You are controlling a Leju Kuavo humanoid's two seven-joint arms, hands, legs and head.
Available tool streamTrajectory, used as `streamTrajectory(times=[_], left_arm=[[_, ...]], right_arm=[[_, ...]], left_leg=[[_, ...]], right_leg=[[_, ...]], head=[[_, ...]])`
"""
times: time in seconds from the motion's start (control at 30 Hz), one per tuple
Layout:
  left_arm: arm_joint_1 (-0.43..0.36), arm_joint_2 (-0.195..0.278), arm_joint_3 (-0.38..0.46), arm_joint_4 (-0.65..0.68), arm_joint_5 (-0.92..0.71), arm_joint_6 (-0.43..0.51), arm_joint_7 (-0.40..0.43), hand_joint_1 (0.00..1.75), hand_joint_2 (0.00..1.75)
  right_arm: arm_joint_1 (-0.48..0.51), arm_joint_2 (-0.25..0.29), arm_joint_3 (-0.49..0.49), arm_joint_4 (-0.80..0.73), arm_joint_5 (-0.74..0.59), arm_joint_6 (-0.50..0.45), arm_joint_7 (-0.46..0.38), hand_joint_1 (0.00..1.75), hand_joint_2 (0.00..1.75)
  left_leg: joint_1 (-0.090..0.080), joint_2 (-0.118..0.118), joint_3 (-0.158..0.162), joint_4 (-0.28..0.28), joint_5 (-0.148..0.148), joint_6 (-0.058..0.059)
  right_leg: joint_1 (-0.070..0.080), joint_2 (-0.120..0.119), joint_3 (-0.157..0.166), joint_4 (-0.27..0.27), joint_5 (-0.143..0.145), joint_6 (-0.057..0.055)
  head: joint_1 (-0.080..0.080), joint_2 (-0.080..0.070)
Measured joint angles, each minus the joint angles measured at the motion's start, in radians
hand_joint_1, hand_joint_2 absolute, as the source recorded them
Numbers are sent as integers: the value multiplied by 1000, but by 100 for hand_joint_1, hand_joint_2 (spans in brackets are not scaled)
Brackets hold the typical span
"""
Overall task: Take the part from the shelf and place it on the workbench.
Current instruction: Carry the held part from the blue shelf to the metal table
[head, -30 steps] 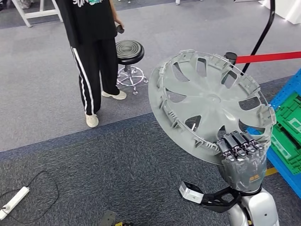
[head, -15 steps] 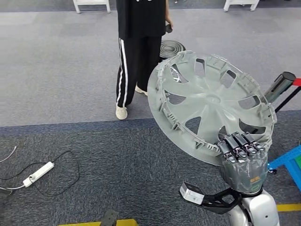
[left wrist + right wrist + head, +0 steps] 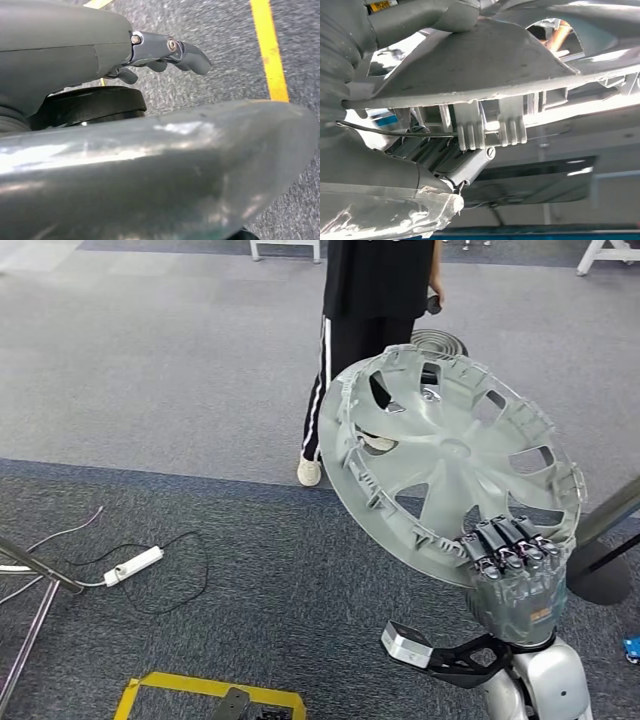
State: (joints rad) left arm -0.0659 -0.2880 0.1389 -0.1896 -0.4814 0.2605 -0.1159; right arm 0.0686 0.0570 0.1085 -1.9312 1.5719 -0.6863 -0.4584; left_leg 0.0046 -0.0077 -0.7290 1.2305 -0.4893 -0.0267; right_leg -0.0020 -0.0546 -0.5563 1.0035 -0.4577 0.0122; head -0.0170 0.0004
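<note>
The right hand (image 3: 517, 585) grips the part (image 3: 445, 455), a grey wheel cover, at its near rim: the dark fingers (image 3: 504, 545) curl over the edge onto the ribbed inner face, and the disc fans up and away from them, tilted, in the air above the carpeted floor (image 3: 189, 410). In the right wrist view the fingers (image 3: 467, 167) close on the rim clips. The left hand (image 3: 166, 50) holds nothing, its fingers (image 3: 190, 52) loosely extended above grey carpet and a yellow floor line (image 3: 270, 50). Beyond the fingers, past the disc's far edge, a person (image 3: 370, 330) stands by a stool (image 3: 441, 342) (mostly hidden). A power strip (image 3: 134, 565) lies well apart.
</note>
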Motion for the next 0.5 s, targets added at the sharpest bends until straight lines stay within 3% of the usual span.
streamTrajectory(times=[0.1,0.13,0.17,0.2,0.23,0.3,0.37,0.43,0.47,0.5], left_arm=[[-1,0,0,0,0,0,0,0,0],[-1,0,0,0,0,0,0,0,0],[-1,0,0,0,0,0,0,0,0],[0,0,0,0,0,0,0,0,0],[1,-1,0,0,0,0,0,0,0],[-1,-1,0,0,0,0,0,0,0],[-2,-2,0,0,0,0,0,0,0],[-2,-2,0,0,1,0,1,0,0],[-2,-2,0,0,2,-1,1,0,0],[-2,-2,1,0,4,-1,2,0,0]], right_arm=[[-6,3,0,7,0,0,-1,175,175],[-9,4,0,8,0,0,-1,175,175],[-11,5,0,10,0,0,-2,175,175],[-14,6,0,11,0,0,-2,175,175],[-16,6,0,12,0,0,-2,175,175],[-18,6,0,13,0,0,-1,175,175],[-17,7,0,14,-1,0,-1,175,175],[-16,7,0,15,-1,0,-1,175,175],[-16,7,0,16,-1,0,-1,175,175],[-15,7,0,16,-1,0,-1,175,175]], left_leg=[[-8,67,106,-187,67,10],[-12,81,120,-215,71,17],[-15,78,120,-222,69,24],[-14,63,118,-223,71,31],[-12,51,117,-223,72,37],[-6,26,117,-225,76,49],[-3,3,116,-225,78,56],[-3,-25,116,-225,79,57],[-3,-41,116,-225,79,57],[-2,-56,116,-225,80,56]], right_leg=[[7,-36,2,7,-8,11],[10,-46,3,9,-11,15],[12,-57,4,9,-13,19],[11,-67,7,8,-14,22],[10,-62,7,11,-19,29],[4,-13,-12,59,-53,40],[0,40,-69,184,-116,47],[-1,50,-127,299,-155,49],[-1,51,-134,305,-145,48],[-3,53,-124,277,-119,48]], head=[[1,0],[2,0],[3,0],[4,0],[4,0],[7,0],[10,0],[11,0],[11,0],[10,0]])
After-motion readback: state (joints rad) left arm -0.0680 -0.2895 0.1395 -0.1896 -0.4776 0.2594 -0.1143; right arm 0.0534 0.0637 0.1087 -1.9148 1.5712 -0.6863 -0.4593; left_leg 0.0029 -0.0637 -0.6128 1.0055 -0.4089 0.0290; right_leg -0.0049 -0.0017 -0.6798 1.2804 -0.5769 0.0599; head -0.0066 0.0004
